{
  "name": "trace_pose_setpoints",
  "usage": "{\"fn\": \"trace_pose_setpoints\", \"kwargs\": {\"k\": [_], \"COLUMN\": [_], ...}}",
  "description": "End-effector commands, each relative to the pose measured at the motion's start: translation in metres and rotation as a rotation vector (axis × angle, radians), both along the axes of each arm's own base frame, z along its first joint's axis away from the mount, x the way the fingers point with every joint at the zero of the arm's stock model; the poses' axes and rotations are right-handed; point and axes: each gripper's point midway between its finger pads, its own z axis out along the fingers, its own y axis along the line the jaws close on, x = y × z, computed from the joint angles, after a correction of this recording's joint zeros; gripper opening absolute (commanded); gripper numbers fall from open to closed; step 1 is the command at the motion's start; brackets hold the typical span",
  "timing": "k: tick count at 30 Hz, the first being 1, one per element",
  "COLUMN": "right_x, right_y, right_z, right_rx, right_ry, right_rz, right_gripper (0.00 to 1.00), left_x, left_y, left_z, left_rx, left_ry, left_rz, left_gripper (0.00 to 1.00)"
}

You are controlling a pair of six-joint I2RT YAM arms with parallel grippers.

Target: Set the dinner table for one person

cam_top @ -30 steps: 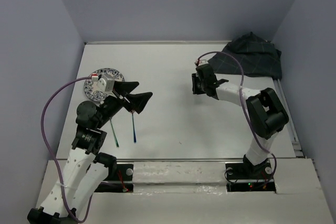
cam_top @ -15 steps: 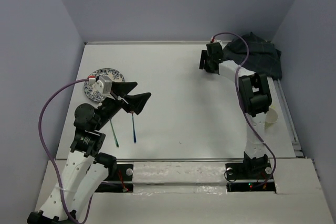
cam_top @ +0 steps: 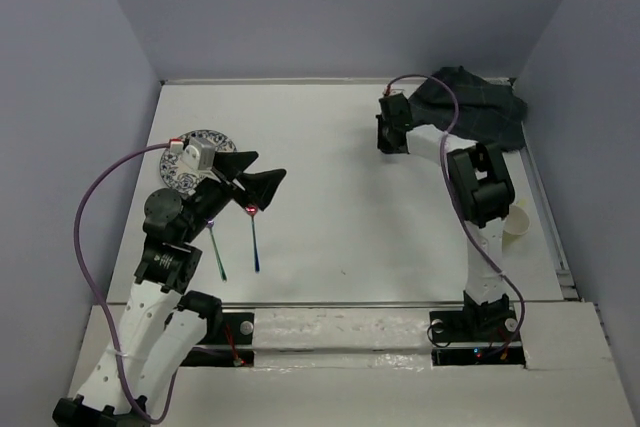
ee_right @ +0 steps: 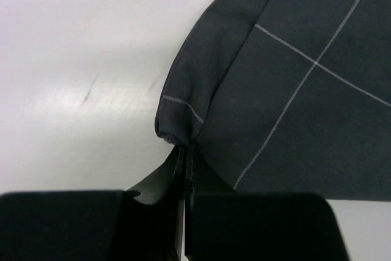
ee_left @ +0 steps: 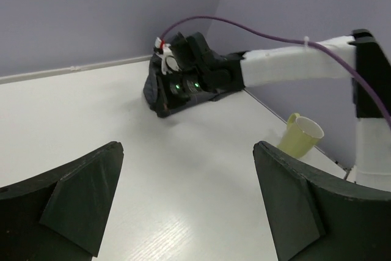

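Note:
The white dinner table (cam_top: 340, 217) carries a dark plaid cloth (cam_top: 475, 112) crumpled at its far right corner. My right gripper (cam_top: 394, 119) is at the cloth's left edge. In the right wrist view the gripper (ee_right: 185, 148) is shut, pinching a folded corner of the cloth (ee_right: 287, 77). My left gripper (cam_top: 270, 167) hovers wide open over the left half of the table, with nothing between its fingers (ee_left: 85, 194). It faces the right gripper (ee_left: 183, 87).
A patterned plate (cam_top: 190, 159) lies at the left, partly under the left wrist. A green utensil (cam_top: 218, 255) and a blue utensil (cam_top: 255, 245) lie side by side near the left arm. A pale yellow cup (cam_top: 517, 220) stands by the right edge. A metal rail (cam_top: 350, 305) runs along the near edge.
My right gripper moved a short way to the cloth's left edge, then shut on it. The cloth's edge has been drawn a little leftward. The left arm barely moved.

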Motion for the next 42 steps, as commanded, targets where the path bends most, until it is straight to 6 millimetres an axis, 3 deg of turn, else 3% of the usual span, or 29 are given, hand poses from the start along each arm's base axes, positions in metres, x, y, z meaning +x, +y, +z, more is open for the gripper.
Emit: {"fn": "trace_pose_setpoints", "kwargs": {"k": [1,3,4,5,6,7,8,9,14,15,16,18,19,20,22,24,26,28,29,33,34,35,37,39,42], "right_x": [-0.093,-0.129,-0.160,-0.177,-0.198,-0.225,-0.239,-0.248,-0.307,-0.312,-0.316,-0.326,-0.327,-0.329,-0.332,-0.332,-0.333,-0.332,-0.332,-0.332,-0.332,-0.333,-0.333,-0.334,-0.335], "right_y": [0.110,0.123,0.120,0.124,0.130,0.117,0.112,0.106,0.067,0.063,0.061,0.053,0.052,0.050,0.047,0.044,0.044,0.043,0.043,0.042,0.042,0.041,0.041,0.042,0.041], "right_z": [0.035,0.039,0.019,0.036,0.032,0.009,0.005,0.014,0.017,0.009,0.022,0.021,0.028,0.029,0.034,0.036,0.039,0.039,0.040,0.041,0.041,0.041,0.043,0.042,0.041], "right_rx": [0.102,0.131,0.148,0.186,0.199,0.188,0.187,0.205,0.273,0.269,0.297,0.297,0.309,0.309,0.311,0.312,0.320,0.314,0.317,0.318,0.319,0.319,0.323,0.327,0.327], "right_ry": [-0.021,-0.008,0.042,0.014,0.030,0.094,0.111,0.095,0.139,0.159,0.127,0.131,0.106,0.104,0.091,0.075,0.065,0.061,0.063,0.053,0.052,0.052,0.047,0.048,0.052], "right_rz": [0.310,0.359,0.365,0.389,0.421,0.410,0.411,0.411,0.342,0.332,0.329,0.326,0.331,0.332,0.336,0.328,0.329,0.324,0.325,0.318,0.319,0.317,0.319,0.320,0.324], "right_gripper": [0.00,0.00,0.00,0.00,0.00,0.00,0.00,0.00,0.00,0.00,0.00,0.00,0.00,0.00,0.00,0.00,0.00,0.00,0.00,0.00,0.00,0.00,0.00,0.00,0.00], "left_x": [0.007,0.013,0.018,0.023,0.026,0.033,0.036,0.040,0.055,0.056,0.056,0.057,0.061,0.070,0.074,0.085,0.094,0.106,0.111,0.136,0.141,0.144,0.149,0.150,0.160], "left_y": [0.015,0.017,0.018,0.019,0.019,0.017,0.016,0.015,0.006,0.002,-0.004,-0.017,-0.021,-0.018,-0.032,-0.037,-0.059,-0.079,-0.091,-0.120,-0.128,-0.139,-0.150,-0.163,-0.168], "left_z": [0.033,0.029,0.024,0.020,0.017,0.008,0.003,-0.002,-0.031,-0.037,-0.052,-0.057,-0.069,-0.071,-0.079,-0.074,-0.075,-0.098,-0.091,-0.123,-0.142,-0.136,-0.148,-0.140,-0.150], "left_rx": [-0.009,-0.009,-0.008,-0.018,-0.021,-0.015,-0.014,-0.019,-0.063,-0.061,-0.092,-0.132,-0.137,-0.154,-0.152,-0.174,-0.135,-0.048,-0.004,0.091,0.123,0.115,0.134,0.120,0.137], "left_ry": [-0.081,-0.058,-0.035,-0.005,0.017,0.054,0.078,0.111,0.275,0.280,0.340,0.342,0.378,0.382,0.400,0.372,0.359,0.381,0.344,0.390,0.420,0.411,0.428,0.409,0.417], "left_rz": [0.092,0.114,0.125,0.137,0.144,0.145,0.146,0.147,0.146,0.137,0.126,0.128,0.149,0.212,0.218,0.263,0.250,0.254,0.241,0.213,0.203,0.166,0.150,0.112,0.135], "left_gripper": [0.99,0.99,0.99,0.99,0.99,0.99,0.99,0.99,0.99,0.99,0.99,0.99,0.99,0.99,0.99,0.99,0.88,0.77,0.74,0.68,0.67,0.66,0.64,0.63,0.62]}}
